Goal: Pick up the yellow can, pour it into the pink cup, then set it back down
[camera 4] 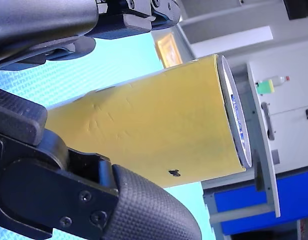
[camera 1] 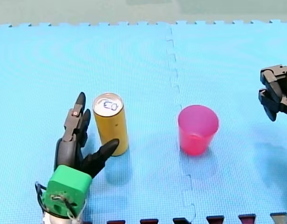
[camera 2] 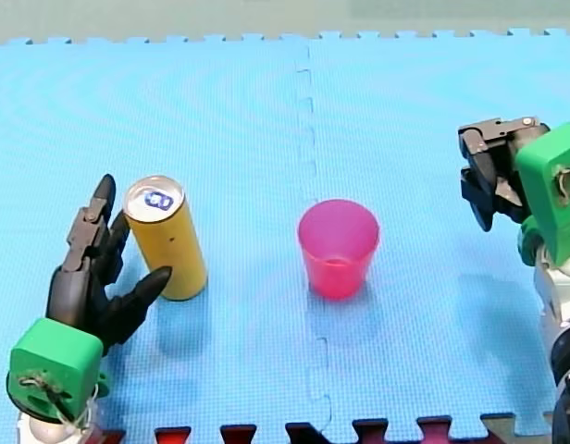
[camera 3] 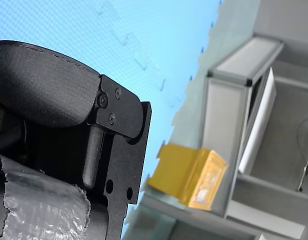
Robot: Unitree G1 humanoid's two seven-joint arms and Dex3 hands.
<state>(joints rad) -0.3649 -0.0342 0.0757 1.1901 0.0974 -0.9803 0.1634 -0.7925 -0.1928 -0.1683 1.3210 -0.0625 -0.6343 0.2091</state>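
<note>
Upright can (camera 1: 111, 122), lower left, stands between open fingers of the left hand (camera 1: 74, 145) — ungripped; right hand (camera 2: 493, 176) curled, empty, far right.

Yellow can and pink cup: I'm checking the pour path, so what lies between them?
Only bare blue mat lies between the yellow can and the pink cup, with a tile seam beside the cup; both head views show it.

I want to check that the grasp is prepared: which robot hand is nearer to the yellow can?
Left. The left robot hand is right beside the yellow can, its thumb at the can's base. The right robot hand is far off, beyond the pink cup.
</note>
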